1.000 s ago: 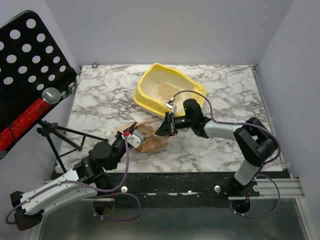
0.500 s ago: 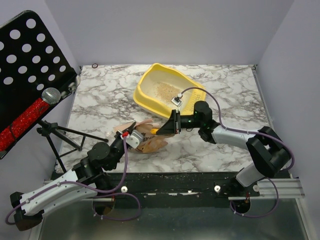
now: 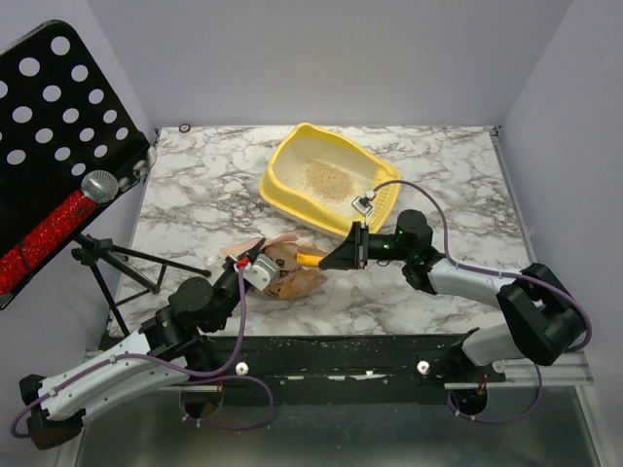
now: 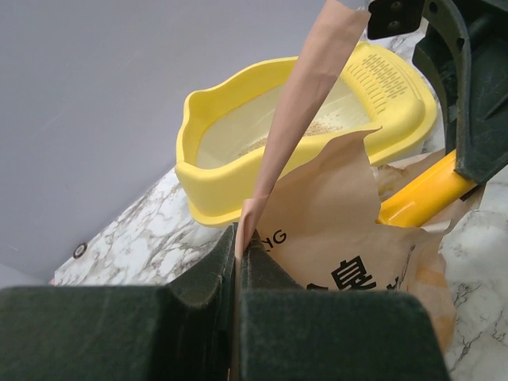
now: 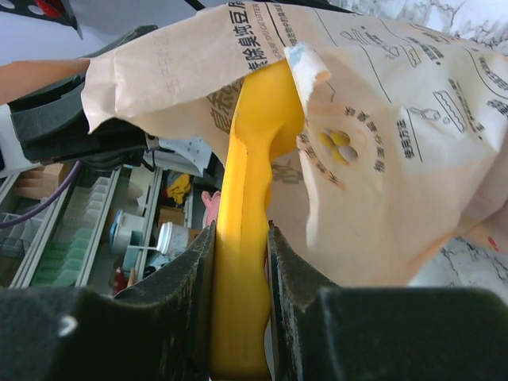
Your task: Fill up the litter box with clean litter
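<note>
One paper bag [image 3: 302,282], left hand [image 4: 240,242] pinching its edge, right hand [image 5: 240,238] clamped on scoop [image 5: 255,143] handle, bowl hidden inside bag

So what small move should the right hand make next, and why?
Probably keep drawing the scoop up and out of the bag: the right hand grips its handle, its head sits inside the paper bag that the left hand pinches open, and the litter box holds only a small heap of litter.

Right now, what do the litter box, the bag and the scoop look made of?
The litter box looks plastic: smooth moulded yellow wall, slight sheen. The bag is tan paper: matte, creased, printed. The scoop is probably plastic too: glossy, yellow-orange, moulded.
</note>
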`<act>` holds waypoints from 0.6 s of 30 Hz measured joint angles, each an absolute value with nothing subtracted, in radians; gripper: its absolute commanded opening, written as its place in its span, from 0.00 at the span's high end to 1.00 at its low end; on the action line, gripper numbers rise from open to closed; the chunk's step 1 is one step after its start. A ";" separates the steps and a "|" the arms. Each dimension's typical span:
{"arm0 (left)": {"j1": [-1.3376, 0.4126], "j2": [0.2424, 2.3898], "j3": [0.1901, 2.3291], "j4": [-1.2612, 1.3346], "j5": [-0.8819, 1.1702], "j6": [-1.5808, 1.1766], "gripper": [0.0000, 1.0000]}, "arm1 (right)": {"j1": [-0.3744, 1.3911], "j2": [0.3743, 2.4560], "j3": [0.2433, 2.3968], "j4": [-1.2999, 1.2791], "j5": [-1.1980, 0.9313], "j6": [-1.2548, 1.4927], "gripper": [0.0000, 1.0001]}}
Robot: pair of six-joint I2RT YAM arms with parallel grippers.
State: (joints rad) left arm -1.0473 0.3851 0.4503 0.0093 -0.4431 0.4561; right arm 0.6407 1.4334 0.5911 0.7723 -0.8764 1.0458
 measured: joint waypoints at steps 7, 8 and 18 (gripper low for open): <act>-1.047 0.385 0.448 0.010 -0.427 0.457 1.00 | 0.591 1.347 0.495 0.798 -0.878 1.067 1.00; -1.047 0.385 0.448 0.011 -0.426 0.458 1.00 | 0.581 1.332 0.481 0.799 -0.879 1.072 1.00; -1.047 0.407 0.441 0.030 -0.365 0.465 1.00 | 0.466 1.167 0.321 0.800 -0.889 1.103 1.00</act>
